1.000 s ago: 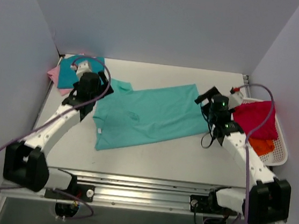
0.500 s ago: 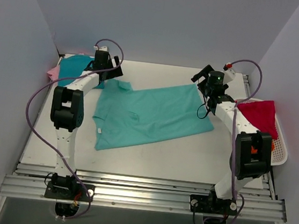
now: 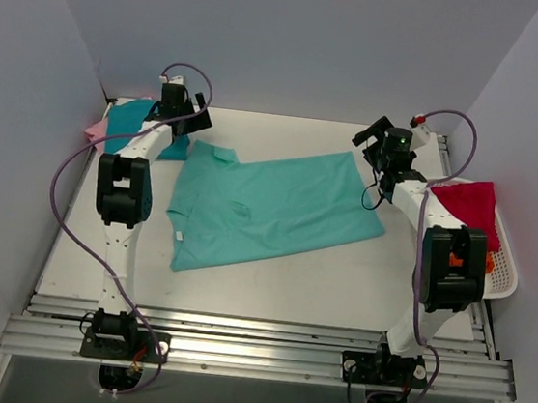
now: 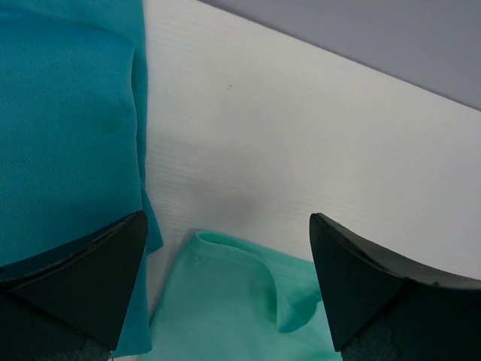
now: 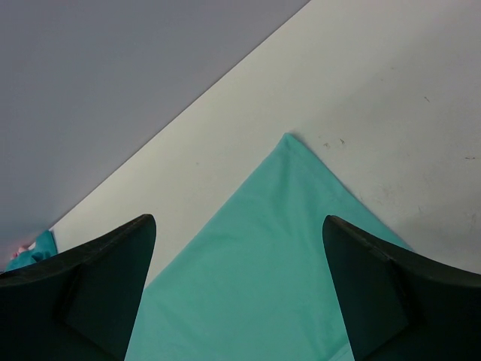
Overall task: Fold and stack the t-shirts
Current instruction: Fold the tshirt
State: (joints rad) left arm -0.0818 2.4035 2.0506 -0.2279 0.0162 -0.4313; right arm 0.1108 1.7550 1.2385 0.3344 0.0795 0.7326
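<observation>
- Fingers of the left arm (image 4: 83, 278) stand wide apart and grip nothing. They hover over a far-left corner of the mint-green soft cloth t-shirt (image 4: 225, 301); whether that rumpled corner is sleeve or collar is hard to tell.
- Right fingers (image 5: 98, 286) are likewise spread and empty, framing the pointed far-right corner of the same shirt (image 5: 255, 286).
- One arm at each far corner suggests both mean to pinch that edge and fold it over.
- This shirt (image 3: 268, 206) lies spread flat and slanted in the middle of the white surface (image 3: 338, 278), probably so that it folds cleanly.
- A darker teal folded tee (image 3: 127, 122) lies just beside the left fingers on a pink tee (image 3: 95, 130) in the far-left corner, seemingly the start of the stack.
- A crimson tee (image 3: 467, 210) drapes over the white slotted plastic basket (image 3: 504, 272) at the right edge, apparently waiting.
- Neither wrist view shows whether the fingertips touch cloth. The teal tee covers most of the pink one, and the right arm hides part of the basket.
</observation>
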